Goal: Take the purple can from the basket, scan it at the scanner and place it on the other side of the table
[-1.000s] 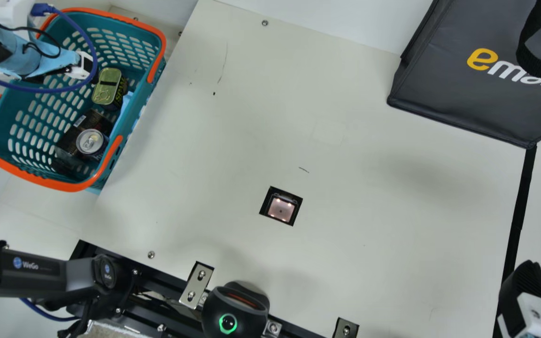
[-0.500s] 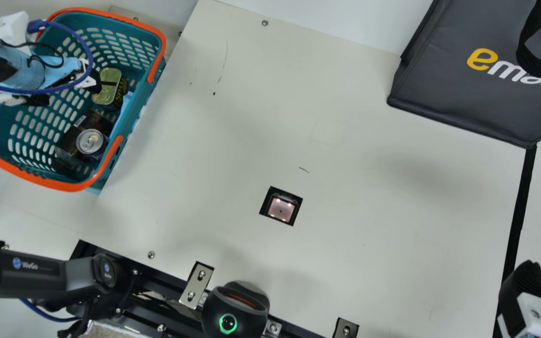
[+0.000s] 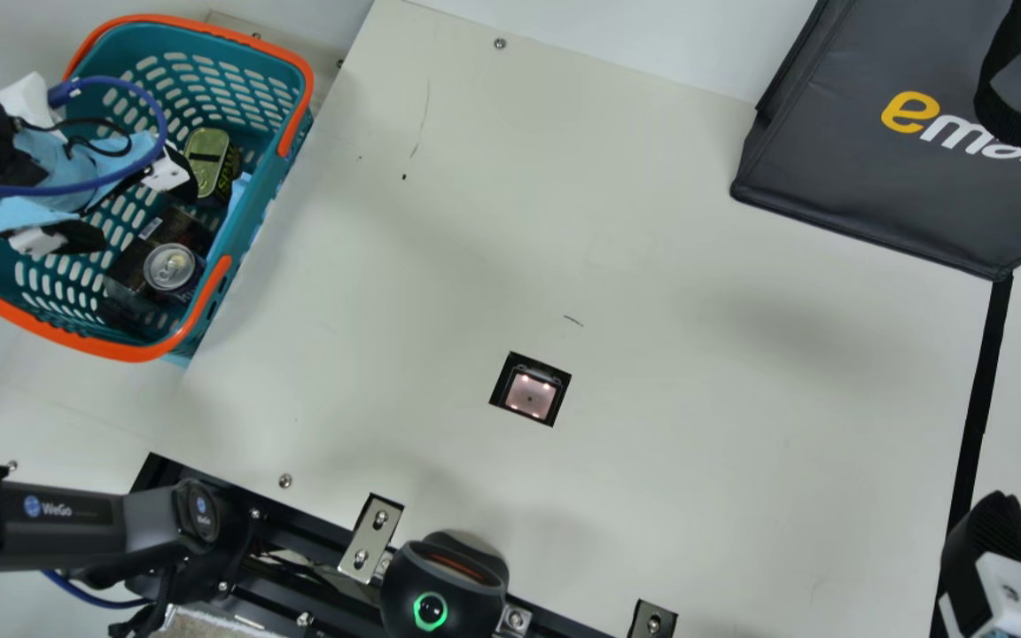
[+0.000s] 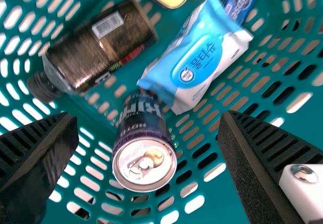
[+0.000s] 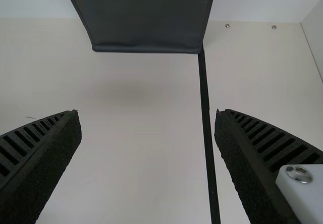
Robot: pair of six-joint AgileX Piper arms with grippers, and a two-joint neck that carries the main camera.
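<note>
Main view, upper left: the left pincer (image 3: 136,209) – released – at the basket (image 3: 125,352) holding the purple can (image 3: 170,268); lower right, the right pincer (image 3: 993,533) – also spread.

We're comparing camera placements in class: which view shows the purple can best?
The left wrist view: it shows the purple can close up, with its lid, pull tab and purple band. The main view shows it smaller, mostly lid, inside the basket. The right wrist view looks toward the dark bag.
</note>
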